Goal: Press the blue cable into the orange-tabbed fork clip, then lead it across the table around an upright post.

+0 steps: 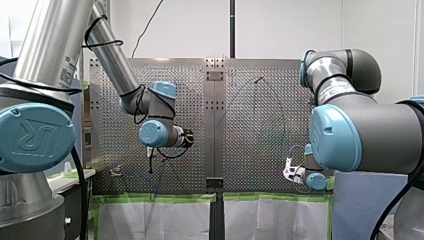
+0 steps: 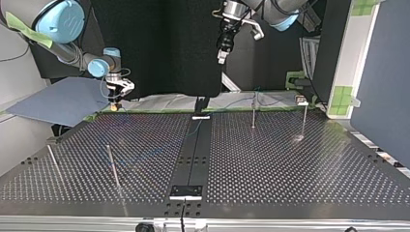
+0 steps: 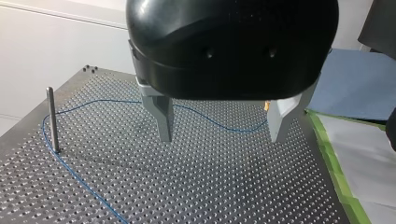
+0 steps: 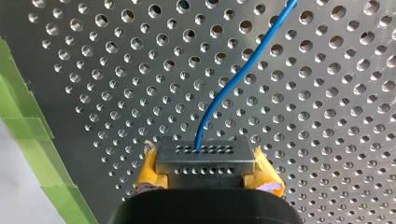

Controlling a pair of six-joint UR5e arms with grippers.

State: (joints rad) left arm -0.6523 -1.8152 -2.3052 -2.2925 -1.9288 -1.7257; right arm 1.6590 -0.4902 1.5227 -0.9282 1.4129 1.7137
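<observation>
— Where's the blue cable (image 4: 233, 79)?
— Pinched in my right gripper (image 4: 205, 161), its length leading ahead over the table (image 4: 327, 116), then bending round the post (image 3: 52, 119).
— My left gripper (image 3: 223, 137)?
— Spread wide, empty.

Top view: my R gripper (image 2: 115, 105) low at table's (image 2: 290, 164) far edge, view's left. My L gripper (image 2: 221, 58) high over far edge, near mid. Two posts (image 2: 113, 166) near-left, two more far-right. L wrist view: cable (image 3: 70, 170) bends round one post (image 3: 52, 119), runs on across table under my L gripper. R wrist view: cable end sits in my R gripper; tape (image 4: 28, 135) along table edge beside it.
</observation>
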